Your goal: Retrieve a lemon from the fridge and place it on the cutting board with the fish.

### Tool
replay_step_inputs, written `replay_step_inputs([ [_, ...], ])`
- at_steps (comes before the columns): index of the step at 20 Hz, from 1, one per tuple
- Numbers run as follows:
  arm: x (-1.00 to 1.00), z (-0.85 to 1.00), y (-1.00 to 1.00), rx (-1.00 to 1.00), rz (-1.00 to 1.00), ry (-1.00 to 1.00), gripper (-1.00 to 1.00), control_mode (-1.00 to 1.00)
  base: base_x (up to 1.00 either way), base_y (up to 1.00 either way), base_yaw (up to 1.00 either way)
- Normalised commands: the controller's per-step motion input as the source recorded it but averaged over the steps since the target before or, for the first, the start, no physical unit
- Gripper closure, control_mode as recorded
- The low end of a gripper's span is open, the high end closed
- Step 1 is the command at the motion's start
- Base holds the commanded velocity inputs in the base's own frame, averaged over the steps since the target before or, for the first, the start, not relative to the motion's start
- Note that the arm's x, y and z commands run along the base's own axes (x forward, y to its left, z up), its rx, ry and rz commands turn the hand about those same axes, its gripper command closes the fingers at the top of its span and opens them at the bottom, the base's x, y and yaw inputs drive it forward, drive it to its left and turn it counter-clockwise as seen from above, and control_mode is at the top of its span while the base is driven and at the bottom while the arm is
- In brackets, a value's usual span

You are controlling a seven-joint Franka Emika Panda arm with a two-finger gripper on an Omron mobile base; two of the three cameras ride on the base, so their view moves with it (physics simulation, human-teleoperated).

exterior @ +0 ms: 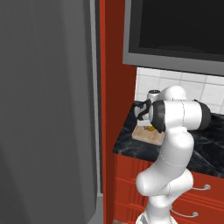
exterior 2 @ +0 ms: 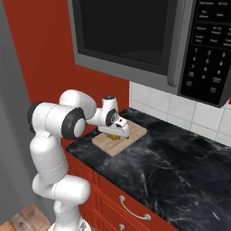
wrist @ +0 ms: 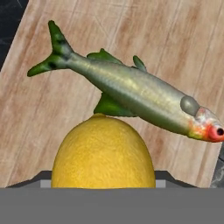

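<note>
While the white arm reaches forward over the left end of the black marble counter point(exterior 2: 180, 153), its gripper point(exterior 2: 118, 131) hangs just above the cutting board point(exterior 2: 135, 131), which lies near the counter's left edge and close to its front edge, below the grey microwave point(exterior 2: 135, 36). Seen from the hand view, the lemon point(wrist: 103, 153) sits between the two dark finger tips, which flank it at either side, so the claw is closed on the fruit at a middling width. Whether the lemon already touches the wood cannot be told from these views. From the right base view a sliver of yellow shows under the hand, over the board's middle. Beyond the lemon in the hand view lies the fish point(wrist: 131, 94), silver-green with a forked green tail and a reddish snout, stretched across the board's tan grain; the lemon's top edge overlaps the fish's belly fin in that view. From the left base view the fridge point(exterior: 43, 109) stands as a tall grey mass at the left, well apart from the board, with a red cabinet panel point(exterior: 114, 70) between it and the counter. White tiles point(exterior 2: 167, 108) back the counter, and red drawers with curved metal handles point(exterior 2: 134, 210) sit beneath it.
</note>
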Motion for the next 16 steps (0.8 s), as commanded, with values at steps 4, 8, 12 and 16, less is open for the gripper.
replay_step_inputs([
  [4, 0.00, -0.16, 0.00, 0.00, 0.00, 0.00, 1.00, -1.00, 0.00, 0.00, 0.00],
  [8, 0.00, -0.13, 0.00, 0.00, 0.00, 0.00, -1.00, -1.00, 0.00, 0.00, 0.00],
  [12, 0.00, -0.01, 0.00, 0.00, 0.00, 0.00, -1.00, -1.00, 0.00, 0.00, 0.00],
  [16, 0.00, 0.00, 0.00, 0.00, 0.00, 0.00, -1.00, -1.00, 0.00, 0.00, 0.00],
])
